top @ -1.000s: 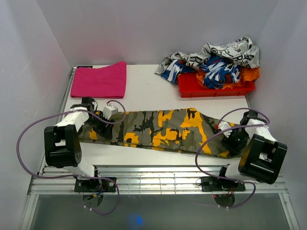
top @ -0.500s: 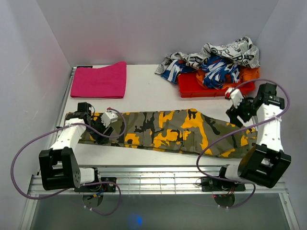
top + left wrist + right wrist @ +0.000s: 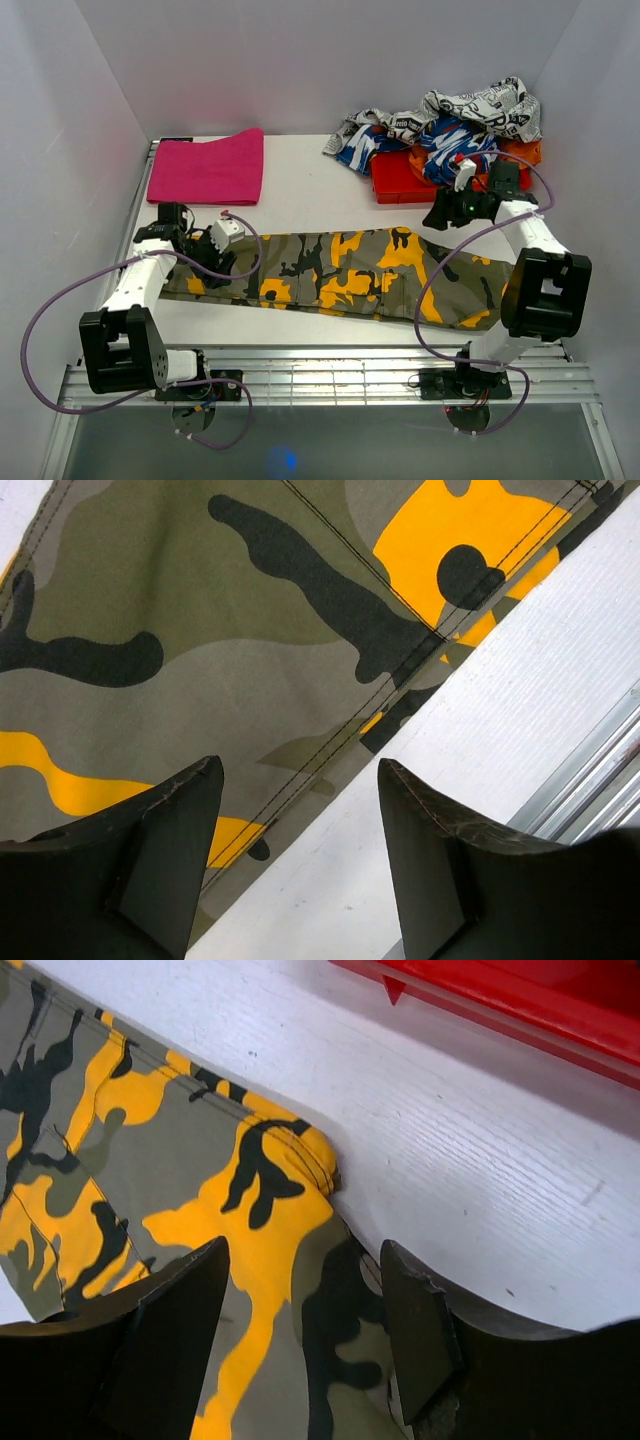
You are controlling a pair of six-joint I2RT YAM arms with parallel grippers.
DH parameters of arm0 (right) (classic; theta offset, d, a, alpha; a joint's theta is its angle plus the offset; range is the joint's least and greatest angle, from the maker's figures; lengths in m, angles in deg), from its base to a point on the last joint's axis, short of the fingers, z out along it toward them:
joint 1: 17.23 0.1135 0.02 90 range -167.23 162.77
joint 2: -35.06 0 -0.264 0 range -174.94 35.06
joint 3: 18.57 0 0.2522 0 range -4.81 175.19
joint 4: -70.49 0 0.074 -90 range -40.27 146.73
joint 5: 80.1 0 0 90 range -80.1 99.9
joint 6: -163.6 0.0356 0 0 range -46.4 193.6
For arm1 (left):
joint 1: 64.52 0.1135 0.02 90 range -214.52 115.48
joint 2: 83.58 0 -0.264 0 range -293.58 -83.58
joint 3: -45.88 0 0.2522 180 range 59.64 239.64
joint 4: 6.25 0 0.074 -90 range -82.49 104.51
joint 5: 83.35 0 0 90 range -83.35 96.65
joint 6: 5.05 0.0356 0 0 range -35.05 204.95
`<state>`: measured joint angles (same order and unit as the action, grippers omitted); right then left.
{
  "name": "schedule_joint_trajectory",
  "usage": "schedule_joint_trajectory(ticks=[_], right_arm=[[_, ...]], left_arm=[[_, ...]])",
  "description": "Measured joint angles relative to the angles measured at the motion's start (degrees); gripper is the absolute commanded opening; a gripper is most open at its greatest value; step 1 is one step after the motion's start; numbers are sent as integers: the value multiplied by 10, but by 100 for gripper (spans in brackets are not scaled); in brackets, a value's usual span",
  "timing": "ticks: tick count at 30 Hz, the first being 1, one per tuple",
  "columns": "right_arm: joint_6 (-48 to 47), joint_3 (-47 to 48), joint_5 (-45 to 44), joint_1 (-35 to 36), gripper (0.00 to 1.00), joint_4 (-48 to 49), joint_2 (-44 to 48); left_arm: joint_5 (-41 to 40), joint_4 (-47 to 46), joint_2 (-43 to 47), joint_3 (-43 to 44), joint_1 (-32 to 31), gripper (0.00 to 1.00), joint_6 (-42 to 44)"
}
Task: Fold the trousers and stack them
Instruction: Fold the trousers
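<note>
The camouflage trousers [image 3: 340, 270] lie stretched flat, left to right, across the near half of the white table [image 3: 320, 195]. My left gripper [image 3: 212, 264] hovers over their left end. In the left wrist view it [image 3: 300, 770] is open and empty, straddling the near hem of the trousers [image 3: 250, 630] and bare table [image 3: 520, 680]. My right gripper [image 3: 436, 217] is at the far edge of the trousers' right part, just in front of the red tray. In the right wrist view it [image 3: 302, 1250] is open above a folded corner of the trousers [image 3: 150, 1160], holding nothing.
A folded pink cloth [image 3: 207, 167] lies at the back left. At the back right, a red tray [image 3: 400, 185] holds a heap: a newsprint garment [image 3: 480, 105], a blue-and-white one [image 3: 455, 140] and orange cloth [image 3: 522, 155]. White walls close in on three sides.
My right gripper left the trousers' right end and swung up and left to their far edge by the red tray. My left arm shifted a little and stays over the left end.
</note>
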<state>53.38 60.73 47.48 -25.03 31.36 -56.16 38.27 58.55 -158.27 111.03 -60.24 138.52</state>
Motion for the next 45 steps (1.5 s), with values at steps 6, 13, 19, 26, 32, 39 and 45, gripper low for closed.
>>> schedule_joint_trajectory(ticks=[6,13,19,26,32,39,45], right_arm=[[98,-16,-7,24,66,108,-61],[174,-24,-28,37,66,189,-129],[183,-26,-48,89,65,205,-152],[146,-31,-62,131,15,194,-152],[122,-55,-60,129,8,183,-135],[77,-104,-108,147,8,197,-36],[57,-115,-174,166,26,213,-21]], left_arm=[[-7,17,2,0,0,75,-3],[-15,30,4,0,0,75,-5],[-17,30,1,0,0,75,-14],[-21,30,-3,0,0,75,-15],[-32,29,-10,-5,-1,57,-18],[-109,10,-78,-73,-3,28,-43],[-133,9,-94,-79,-3,23,-80]])
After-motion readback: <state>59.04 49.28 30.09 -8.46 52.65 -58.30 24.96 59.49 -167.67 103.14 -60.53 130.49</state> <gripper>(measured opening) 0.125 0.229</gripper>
